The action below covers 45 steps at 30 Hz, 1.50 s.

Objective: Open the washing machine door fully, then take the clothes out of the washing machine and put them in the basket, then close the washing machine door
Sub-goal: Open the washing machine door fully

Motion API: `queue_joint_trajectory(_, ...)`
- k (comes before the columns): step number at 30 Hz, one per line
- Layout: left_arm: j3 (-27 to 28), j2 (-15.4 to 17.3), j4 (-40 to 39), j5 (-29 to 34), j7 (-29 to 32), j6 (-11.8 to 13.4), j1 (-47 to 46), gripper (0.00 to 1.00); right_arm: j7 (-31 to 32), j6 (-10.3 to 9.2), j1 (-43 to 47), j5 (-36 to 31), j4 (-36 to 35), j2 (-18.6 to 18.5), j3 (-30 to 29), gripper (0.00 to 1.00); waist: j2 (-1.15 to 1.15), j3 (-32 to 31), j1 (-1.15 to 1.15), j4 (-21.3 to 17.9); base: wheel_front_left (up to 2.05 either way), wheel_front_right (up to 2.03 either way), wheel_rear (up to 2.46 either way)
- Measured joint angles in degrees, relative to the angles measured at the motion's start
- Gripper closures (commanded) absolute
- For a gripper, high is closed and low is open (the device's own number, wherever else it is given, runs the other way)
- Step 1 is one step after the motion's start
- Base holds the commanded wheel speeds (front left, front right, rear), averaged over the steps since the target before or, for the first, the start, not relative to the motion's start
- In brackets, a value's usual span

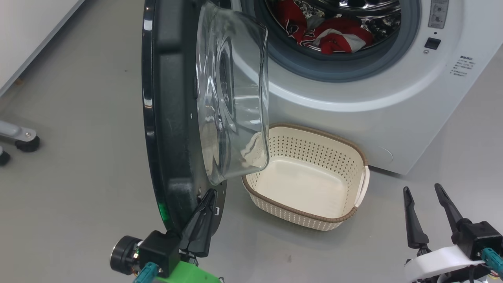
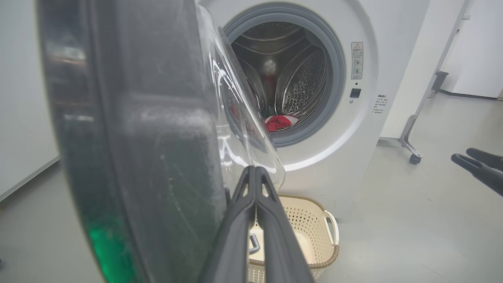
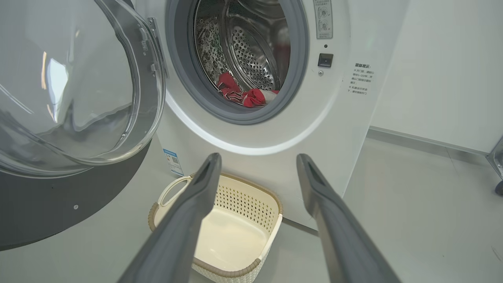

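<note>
The washing machine door (image 1: 173, 98) stands roughly edge-on to me, swung out but, as I judge it, not yet fully open. Its black inner face lies just left of my left gripper (image 1: 211, 194).

(a) Left gripper: fingers pressed flat together with nothing between them, tips at the door's lower inner rim. Whether they actually touch it I cannot tell.

(b) The glass bowl (image 1: 235, 98) bulges out above these fingertips and to their right.

(c) The basket (image 1: 290, 218) sits to the right of my left gripper, ahead of the gap between my two grippers. It has no clothes in it and stands close against the washing machine (image 1: 393, 118).

(d) The clothes (image 1: 334, 37) lie in the drum, far ahead of both grippers.

(e) Right gripper (image 1: 422, 188): fingers spread wide, holding nothing, to the right of the basket.

To do this step well, I should press the closed fingers on the black plastic rather than the glass. The push goes leftward, away from the machine, following the door's arc about its hinge (image 3: 153, 39) so the tips do not slide off the rim. The right gripper should wait until the opening is clear.
</note>
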Motion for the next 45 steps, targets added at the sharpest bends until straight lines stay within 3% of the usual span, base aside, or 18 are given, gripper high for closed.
queue_joint_trajectory(15, 8.50, 0.49, 0.42, 0.04, -1.23, 0.47, 0.06, 1.00, 1.46, 0.00, 0.13, -0.08, -1.66, -0.22, 0.44, 0.00, 0.00, 0.40, 0.00, 1.32, 0.00, 0.00, 0.00)
queue_joint_trajectory(26, 16.80, 1.31, 3.26, -0.58, -1.33, 0.57, 0.02, 1.00, 1.97, 0.35, -0.13, -0.51, -2.25, -0.27, 1.47, 0.00, 0.00, 0.62, 0.00, -0.79, 0.00, 0.00, 0.00)
queue_joint_trajectory(45, 28.48, 2.22, 13.65, -2.63, -1.85, 0.59, -4.74, 1.00, 2.46, 0.35, -0.38, -0.55, -3.68, -1.04, 0.64, 0.00, 0.00, 2.72, 0.00, -2.83, 0.00, 0.00, 0.00)
